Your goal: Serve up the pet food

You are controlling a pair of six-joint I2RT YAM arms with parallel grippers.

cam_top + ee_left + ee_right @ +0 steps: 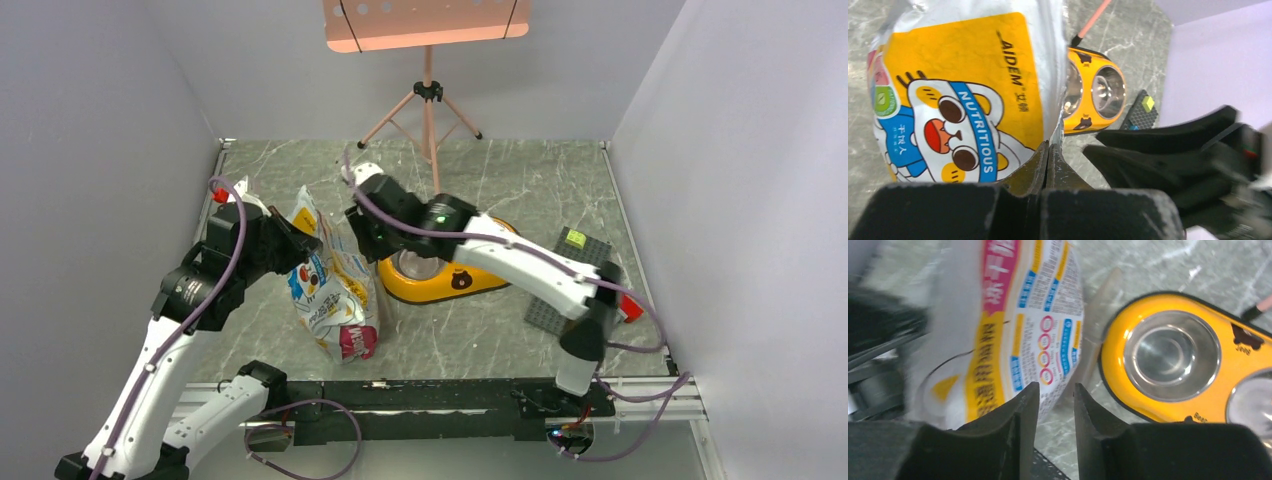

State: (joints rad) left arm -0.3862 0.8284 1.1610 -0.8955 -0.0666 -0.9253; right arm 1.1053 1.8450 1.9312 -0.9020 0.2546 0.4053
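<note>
On the marble table (520,180), the pet food bag (335,290) stands just left of the yellow double-bowl feeder (415,290), no kibble visible. Left gripper (1048,162) is clamped on the bag's edge. Right gripper (1056,410) hangs between bag and feeder, jaws slightly apart

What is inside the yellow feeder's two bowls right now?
Bare steel, no kibble: one bowl and the other bowl are both empty. From above, the right arm covers most of the feeder.
</note>
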